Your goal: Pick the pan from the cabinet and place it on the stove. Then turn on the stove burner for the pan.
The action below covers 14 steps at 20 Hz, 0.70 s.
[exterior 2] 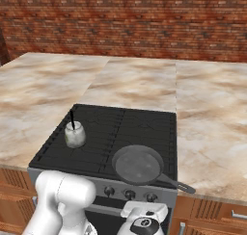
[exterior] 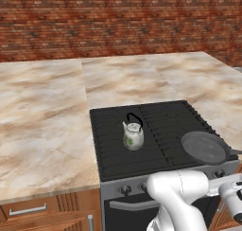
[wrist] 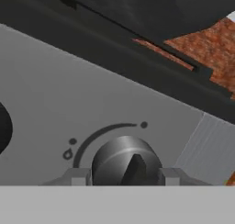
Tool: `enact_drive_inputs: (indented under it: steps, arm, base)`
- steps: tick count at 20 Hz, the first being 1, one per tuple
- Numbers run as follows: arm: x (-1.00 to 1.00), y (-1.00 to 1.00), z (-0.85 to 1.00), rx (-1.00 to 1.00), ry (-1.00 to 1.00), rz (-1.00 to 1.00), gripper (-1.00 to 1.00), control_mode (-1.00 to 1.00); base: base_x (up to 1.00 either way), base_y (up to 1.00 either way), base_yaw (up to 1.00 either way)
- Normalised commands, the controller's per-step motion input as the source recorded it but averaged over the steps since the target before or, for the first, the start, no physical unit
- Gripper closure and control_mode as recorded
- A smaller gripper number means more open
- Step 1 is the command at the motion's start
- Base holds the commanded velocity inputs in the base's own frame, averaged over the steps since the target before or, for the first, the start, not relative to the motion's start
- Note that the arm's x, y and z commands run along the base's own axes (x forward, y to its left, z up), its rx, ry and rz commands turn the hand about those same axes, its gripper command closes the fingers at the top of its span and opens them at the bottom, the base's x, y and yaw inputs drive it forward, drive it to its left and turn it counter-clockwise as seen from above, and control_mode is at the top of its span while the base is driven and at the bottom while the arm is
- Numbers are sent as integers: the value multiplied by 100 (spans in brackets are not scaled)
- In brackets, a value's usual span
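Note:
The dark grey pan (exterior: 204, 147) (exterior 2: 137, 164) lies flat on the front right burner of the black stove (exterior: 156, 114) (exterior 2: 140, 121). Its long handle sticks out past the stove's front right corner. In the hand view my gripper (wrist: 125, 175) is right up against the grey front panel. A round dark knob (wrist: 126, 161) sits between its fingertips (wrist: 78, 176), which press on the knob's two sides. The knob's ridge points up, slightly tilted. An arc with a flame mark curves around the knob. The cabinet is in view.
A small whitish kettle (exterior: 133, 135) (exterior 2: 75, 134) stands on the stove's left half. Marble counter (exterior: 42, 121) (exterior 2: 212, 133) flanks the stove on both sides, with a brick wall behind. More knobs (exterior: 125, 189) (exterior 2: 129, 194) line the front; wooden drawers (exterior: 28, 210) sit below the counter.

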Motion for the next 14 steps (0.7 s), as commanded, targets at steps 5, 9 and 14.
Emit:
enact_drive_inputs:
  steps: [5,9,14]
  arm:
    - [-7,0,2,-43,-5,8,100,-100]
    - [-6,0,0,-43,-4,10,100,-100]
    - [-6,0,0,-44,-3,13,100,-100]
  base:
    - [0,0,0]
    - [0,0,0]
    - [0,0,0]
